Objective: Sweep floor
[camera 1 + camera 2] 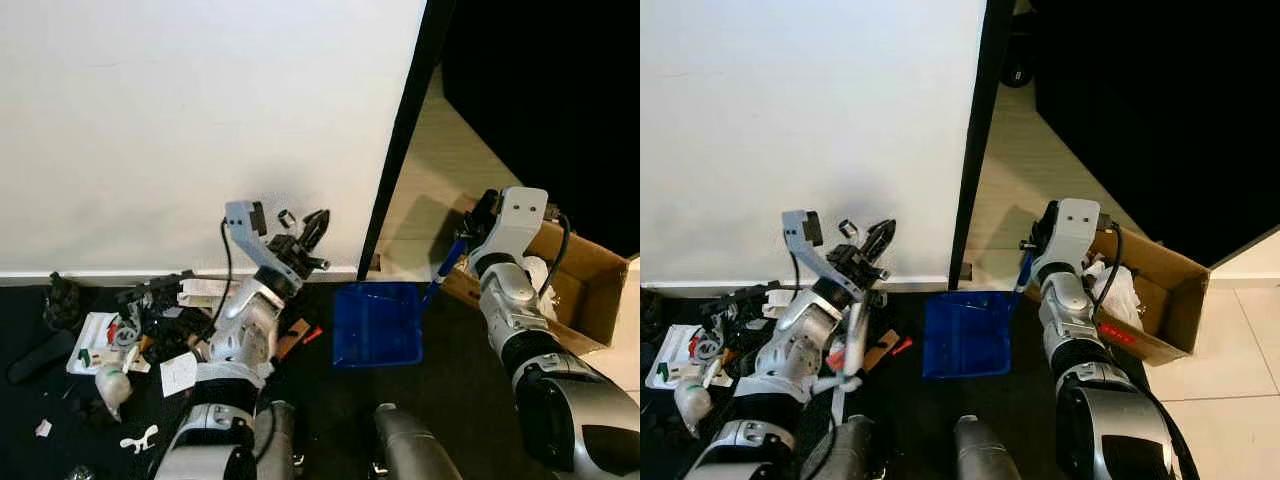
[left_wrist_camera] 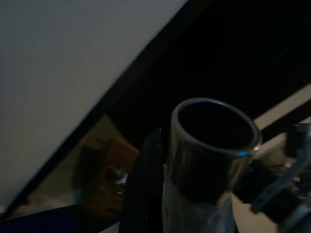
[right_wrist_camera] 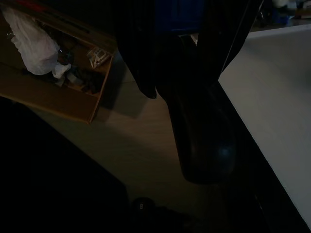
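**Mid-sweep: broom and dustpan both in hand, litter not yet gathered**

Right now we have our left arm up in front of the white wall and our right arm up in front of the dark doorway. Our left gripper (image 1: 872, 243) is closed around a metal tube, which we take to be the broom handle (image 2: 209, 160); in the left wrist view it shows as a shiny hollow cylinder with an open round top. Our right gripper (image 1: 480, 215) appears clamped on the dustpan's thin blue handle (image 1: 441, 272); the right wrist view is too dark to confirm how tightly.

The blue dustpan (image 1: 377, 324) is smooth rigid plastic, a square tray, resting on the dark floor (image 1: 460, 370) just below the black door frame edge (image 1: 400, 140). Mixed litter (image 1: 130, 335) sits along the wall's base on our left, reaching close to the pan: white paper scraps, a crumpled white lump, black bits, small red pieces.

We judge the next move as dragging the broom across the litter toward the pan's open lip while holding the pan flat. A cardboard box (image 1: 580, 285) with white crumpled rubbish stands on the pale floor on our right.
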